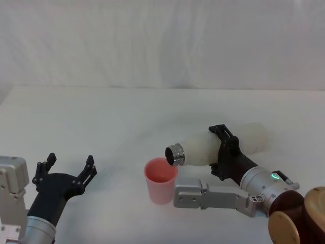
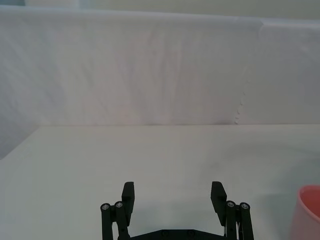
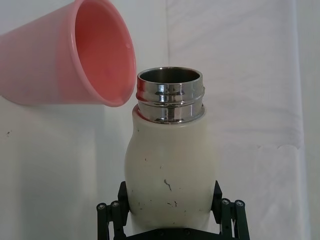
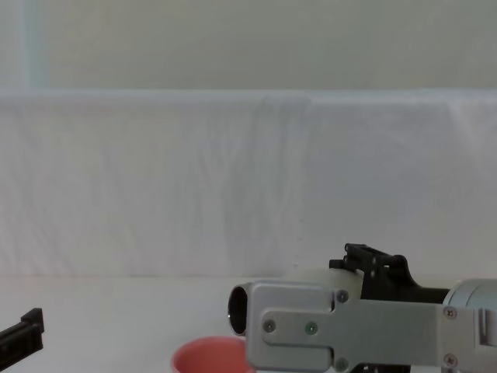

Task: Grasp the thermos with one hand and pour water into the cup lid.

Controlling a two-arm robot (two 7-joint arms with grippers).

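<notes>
Right pincer [image 1: 222, 151], lower right of the head view, is clamped round the thermos [image 1: 218, 145], tipped flat with its neck over the cup lid [image 1: 161, 179] at lower centre, so water could overshoot the rim; left pincer [image 1: 68, 164] sits spread, holding nothing, lower left.

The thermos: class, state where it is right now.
In the head view the thermos lies tipped sideways right of centre, gripped in the right gripper, its steel mouth over the pink cup lid.
</notes>
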